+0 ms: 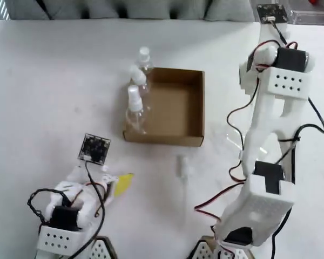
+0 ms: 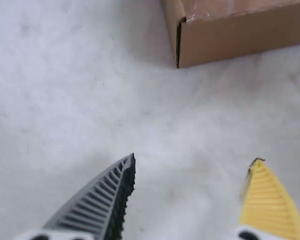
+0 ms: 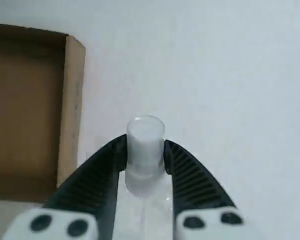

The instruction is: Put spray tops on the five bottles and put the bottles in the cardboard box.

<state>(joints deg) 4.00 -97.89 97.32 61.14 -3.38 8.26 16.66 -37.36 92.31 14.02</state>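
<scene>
**Right gripper** [image 3: 145,145]: both black fingers are pinched on the neck end of a clear bottle [image 3: 145,131].
- The bottle's long axis runs in line with the fingers, and its neck points away from the wrist.
- A spray top is fitted to it.
- The bottle is held over the table [image 3: 230,75], beside the cardboard box [image 3: 72,100] and outside its wall.

**Left gripper** [image 2: 195,160]: the grey finger [image 2: 105,200] and the yellow finger [image 2: 265,200] are spread wide apart with nothing between them. The gripper is over bare table, near one corner of the box.

**Three capped bottles** [image 1: 139,75]: they form a row along the box wall on the left arm's side.
- As seen from above, their long axes follow that wall, with the spray heads toward the far edge of the table.
- The nearest one is inside the box. The farthest one appears to sit past the far corner.

**Loose spray top** [image 1: 182,166]: it lies flat on the table between the two arms, just in front of the box's near wall. Its long axis is square to that wall, with the head toward the box and the tube trailing toward the arm bases.
</scene>
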